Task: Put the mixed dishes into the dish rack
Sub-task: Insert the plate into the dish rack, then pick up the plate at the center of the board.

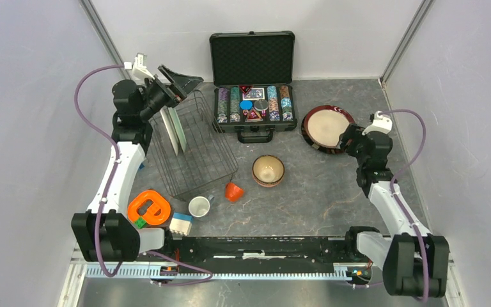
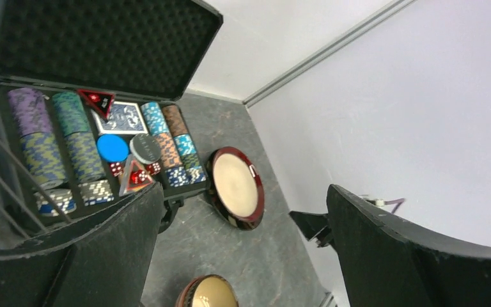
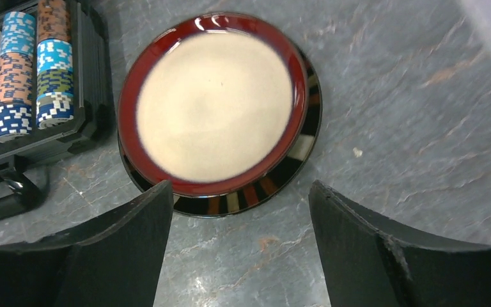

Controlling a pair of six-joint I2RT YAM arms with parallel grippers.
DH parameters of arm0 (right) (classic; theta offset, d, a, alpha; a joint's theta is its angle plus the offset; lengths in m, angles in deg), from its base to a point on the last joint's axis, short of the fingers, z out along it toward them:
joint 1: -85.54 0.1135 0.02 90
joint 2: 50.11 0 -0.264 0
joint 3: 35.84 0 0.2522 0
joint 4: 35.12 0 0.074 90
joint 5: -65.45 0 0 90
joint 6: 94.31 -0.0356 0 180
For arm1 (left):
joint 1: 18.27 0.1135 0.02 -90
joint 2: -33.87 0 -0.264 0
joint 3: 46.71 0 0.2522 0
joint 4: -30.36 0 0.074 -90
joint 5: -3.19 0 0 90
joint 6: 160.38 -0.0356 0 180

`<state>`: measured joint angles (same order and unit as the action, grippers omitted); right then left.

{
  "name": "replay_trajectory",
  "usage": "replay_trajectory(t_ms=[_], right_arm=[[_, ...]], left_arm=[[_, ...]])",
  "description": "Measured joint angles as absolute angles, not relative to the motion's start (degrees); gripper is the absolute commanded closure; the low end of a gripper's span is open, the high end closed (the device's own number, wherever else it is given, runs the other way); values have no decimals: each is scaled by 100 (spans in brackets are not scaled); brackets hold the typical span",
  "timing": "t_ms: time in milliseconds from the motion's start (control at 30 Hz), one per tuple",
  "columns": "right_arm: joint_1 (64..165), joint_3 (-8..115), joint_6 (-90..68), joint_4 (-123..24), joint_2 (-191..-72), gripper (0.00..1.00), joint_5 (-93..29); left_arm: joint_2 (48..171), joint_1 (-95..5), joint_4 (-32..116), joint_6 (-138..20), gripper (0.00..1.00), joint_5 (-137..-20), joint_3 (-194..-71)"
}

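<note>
Left fingers spread wide, empty, above the far end of the dish rack; right fingers open over the red-rimmed plate. Grey stone-look counter, pale walls. Two plates upright in rack, partly wire-hidden. One bowl, two cups loose on counter.

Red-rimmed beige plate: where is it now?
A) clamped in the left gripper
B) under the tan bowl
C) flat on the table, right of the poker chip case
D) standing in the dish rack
C: the red-rimmed beige plate lies flat on the table beside the poker chip case, with the right gripper open over its rim, holding nothing.
</note>
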<state>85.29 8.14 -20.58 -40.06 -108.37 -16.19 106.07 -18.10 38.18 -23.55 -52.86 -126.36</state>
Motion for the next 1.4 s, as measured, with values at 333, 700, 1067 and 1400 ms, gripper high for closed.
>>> replay_trajectory(t_ms=[333,700,1067,1400], right_arm=[[7091,801,-3583,-3490,-12043,30,-3997],[6747,792,-4246,-3029,-12896,33,-4954],[6741,792,-4416,-2874,-13200,35,-4945],[6736,902,-4703,-2382,-13818,38,-4869]], left_arm=[[10795,-1828,3976,-2205,0,-5076,-12754],[10310,-2980,6279,-4764,0,-7329,-13793],[9398,-2934,6319,-5686,0,-8551,-13113],[9396,-2934,6354,-5238,0,-8623,-13174]])
